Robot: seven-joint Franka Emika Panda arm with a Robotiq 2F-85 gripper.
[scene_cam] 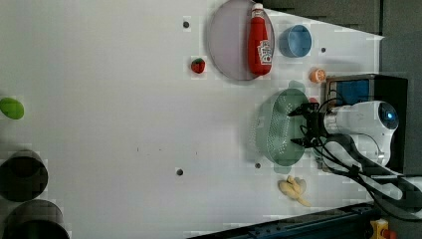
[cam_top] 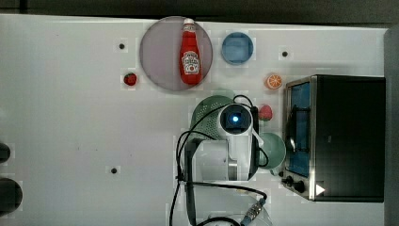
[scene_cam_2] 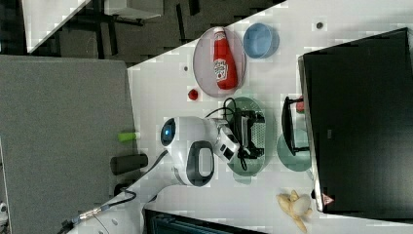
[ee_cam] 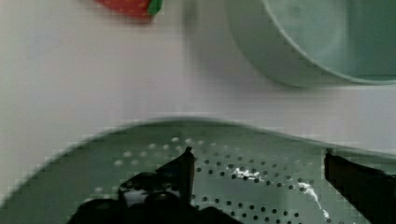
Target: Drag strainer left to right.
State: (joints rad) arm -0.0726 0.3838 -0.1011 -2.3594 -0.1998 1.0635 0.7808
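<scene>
Inside the strainer (scene_cam: pixel 281 127) the arm reaches down — fingers (ee_cam: pixel 187 170) spread wide, pinching nothing.

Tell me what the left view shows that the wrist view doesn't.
Left view alone: the red ketchup bottle lying on the round grey plate, the round blue bowl, the yellow banana toy.
Wrist view alone: the round mint-green cup up close, just beyond the strainer's rim.
Both: the pale mint-green perforated plastic strainer with the open hand inside it.
</scene>
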